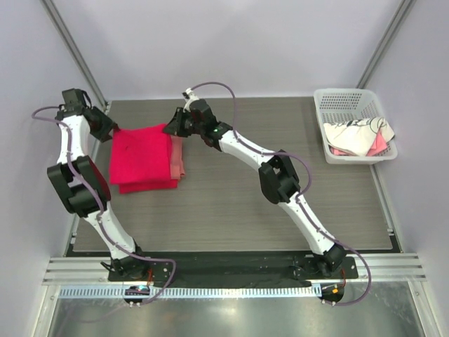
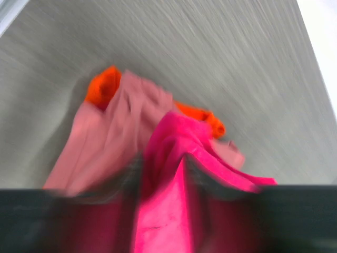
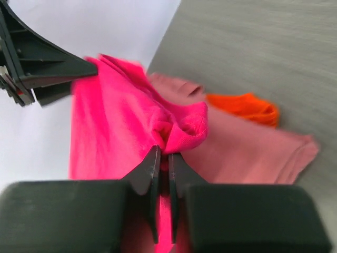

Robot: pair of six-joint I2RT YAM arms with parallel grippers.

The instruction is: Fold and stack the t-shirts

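t-shirts (image 1: 147, 172) done yet?
— no. crimson one (image 1: 140, 154) lies on the pink one (image 1: 179, 163) and red one (image 3: 242, 108), counter's (image 1: 231, 203) far left; both jaws pinch its far corners. white one (image 1: 354, 135) sits crumpled in the basket (image 1: 342, 93).

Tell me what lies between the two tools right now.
The crimson t-shirt spans it: left tool and right tool each pinch a far corner. Clearest in the top external view.
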